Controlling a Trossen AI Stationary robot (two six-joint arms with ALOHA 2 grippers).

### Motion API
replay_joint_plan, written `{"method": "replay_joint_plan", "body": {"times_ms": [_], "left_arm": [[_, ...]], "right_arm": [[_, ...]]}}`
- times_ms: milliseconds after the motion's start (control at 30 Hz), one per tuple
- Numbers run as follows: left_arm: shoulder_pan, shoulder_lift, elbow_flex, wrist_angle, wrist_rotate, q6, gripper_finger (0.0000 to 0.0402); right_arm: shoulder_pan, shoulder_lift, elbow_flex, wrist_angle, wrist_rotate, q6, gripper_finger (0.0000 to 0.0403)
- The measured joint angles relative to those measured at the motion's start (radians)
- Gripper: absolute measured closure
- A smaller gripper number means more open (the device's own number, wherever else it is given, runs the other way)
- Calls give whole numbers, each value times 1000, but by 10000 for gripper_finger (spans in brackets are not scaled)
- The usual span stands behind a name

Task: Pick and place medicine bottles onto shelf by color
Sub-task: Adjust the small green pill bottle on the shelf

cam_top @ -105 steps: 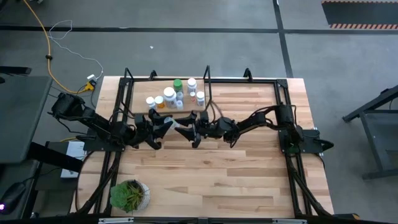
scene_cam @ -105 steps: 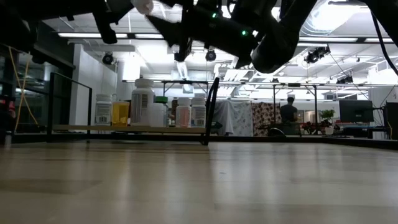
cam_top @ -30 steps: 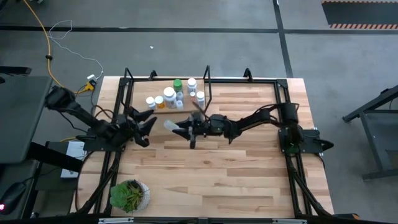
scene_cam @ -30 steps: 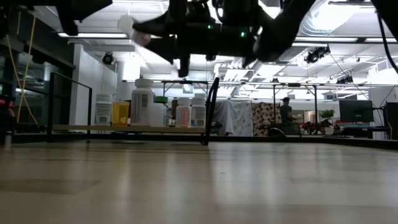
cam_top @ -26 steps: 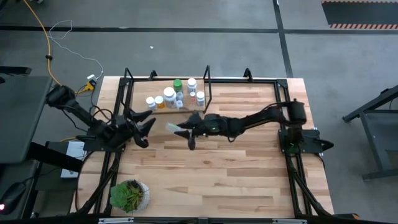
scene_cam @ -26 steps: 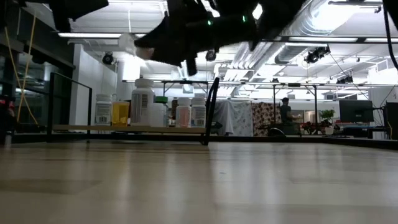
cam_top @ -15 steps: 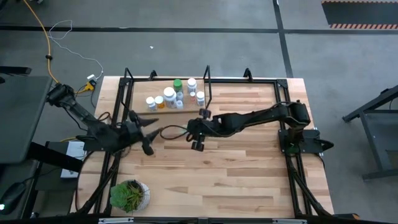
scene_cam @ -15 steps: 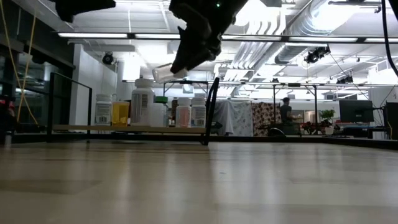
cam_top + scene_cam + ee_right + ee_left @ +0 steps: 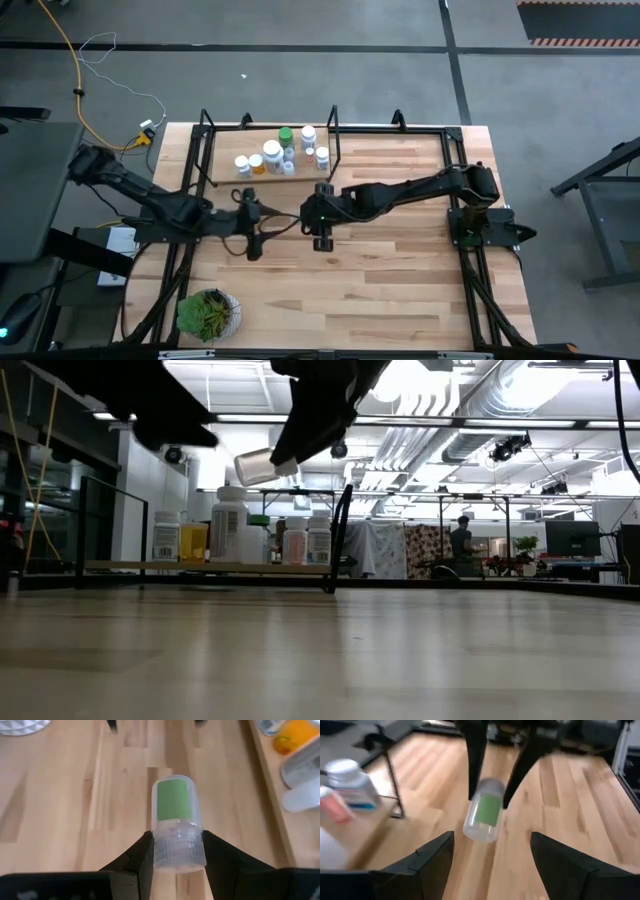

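Lower left of the high view: potted plant (image 9: pixel 208 313) near the tabletop (image 9: pixel 400 290) edge. Above it, the left gripper (image 9: pixel 262 222) reaching in toward centre frame, fingers (image 9: pixel 432 857) spread wide and holding nothing, as seen in the left wrist view.

Upper centre-left of the high view: the shelf (image 9: pixel 222 174) against the tabletop's far edge, framed by black rods, carrying a cluster of medicine bottles (image 9: pixel 272 152), among them a green bottle (image 9: pixel 286 134) and an orange one (image 9: pixel 259 170). Nothing lying on the open wood between shelf and grippers.

Centre frame: the right gripper (image 9: pixel 303 214) stretched across from the right side, fingers (image 9: pixel 135 857) clamped on the cap end of a clear bottle (image 9: pixel 175 820) with a green label. Bottle held lying over, well above the tabletop and clear of the shelf, its base end pointing toward the left gripper. In the left wrist view the clear bottle (image 9: pixel 485 811) hangs between and beyond the open fingers, not touched by them.

Low view: clear bottle (image 9: pixel 260 465) tilted in the upper centre-left, above the row of shelf bottles, with the room and a distant person (image 9: pixel 463 538) behind. High view barely shows this bottle; the wrist views reveal its green label and ribbed neck.
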Motion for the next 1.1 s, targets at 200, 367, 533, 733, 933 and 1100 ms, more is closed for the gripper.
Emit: {"method": "replay_joint_plan", "body": {"times_ms": [200,367,533,733,933,1100], "left_arm": [[78,99,0,85,165,55,147],[112,158,0,157,237,82,147],[135,204,0,224,298,82,147],[154,262,9,268,315,96,147],[159,292,62,268,323,127,147],[157,294,64,244,322,126,164]], "right_arm": [[2,0,0,2,-49,-24,276],[2,0,0,6,-76,-26,276],[2,0,0,12,-120,-27,276],[2,0,0,38,-158,-31,276],[2,0,0,30,-158,-35,276],[2,1,0,9,-153,-35,276]]}}
